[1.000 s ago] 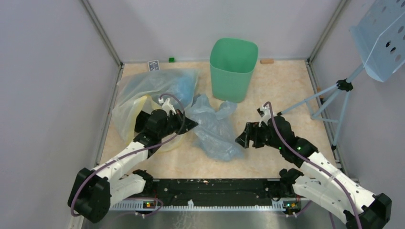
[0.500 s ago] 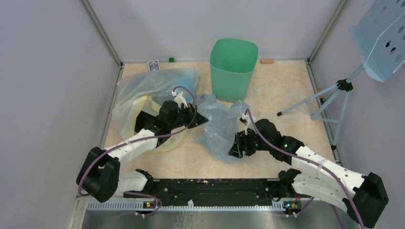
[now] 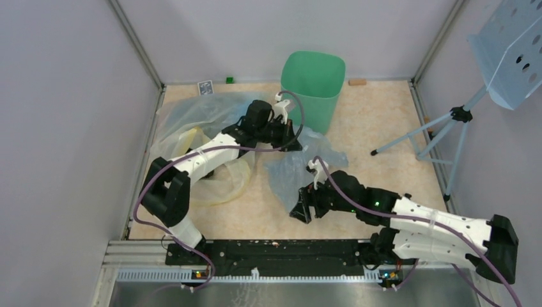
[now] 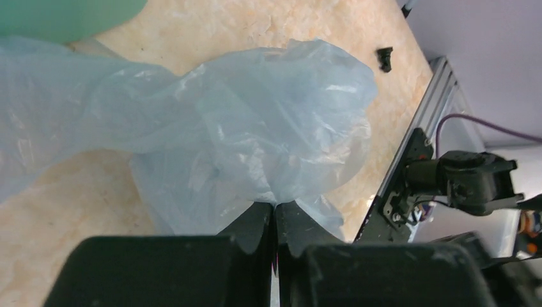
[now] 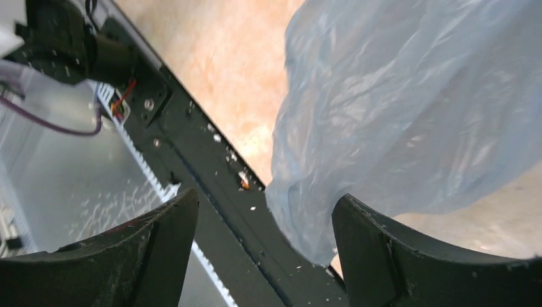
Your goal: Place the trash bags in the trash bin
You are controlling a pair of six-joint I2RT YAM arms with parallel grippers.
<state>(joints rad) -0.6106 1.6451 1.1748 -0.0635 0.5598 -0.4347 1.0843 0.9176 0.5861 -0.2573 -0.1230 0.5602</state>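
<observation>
The light-blue trash bag (image 3: pixel 291 171) hangs from my left gripper over the table just in front of the mint-green trash bin (image 3: pixel 311 89). My left gripper (image 3: pixel 293 142) is shut on the bag's far end, right by the bin. In the left wrist view the jaws (image 4: pixel 275 208) pinch a fold of the bag (image 4: pixel 255 128), and the bin's side (image 4: pixel 64 16) shows at the top left. My right gripper (image 3: pixel 300 209) is open at the bag's near end. In the right wrist view (image 5: pixel 265 224) the bag's edge (image 5: pixel 415 109) hangs between the spread fingers.
A big clear yellow-tinted bag (image 3: pixel 192 131) lies at the left under my left arm. A tripod (image 3: pixel 447 128) with a perforated pale-blue panel (image 3: pixel 511 51) stands at the right. A card (image 3: pixel 204 87), a green block (image 3: pixel 229 80) and a wooden block (image 3: pixel 357 82) lie by the back wall.
My left arm has reached up and right towards the bin, carrying the bag's far end with it. My right gripper has slid left and nearer, to the bag's near end.
</observation>
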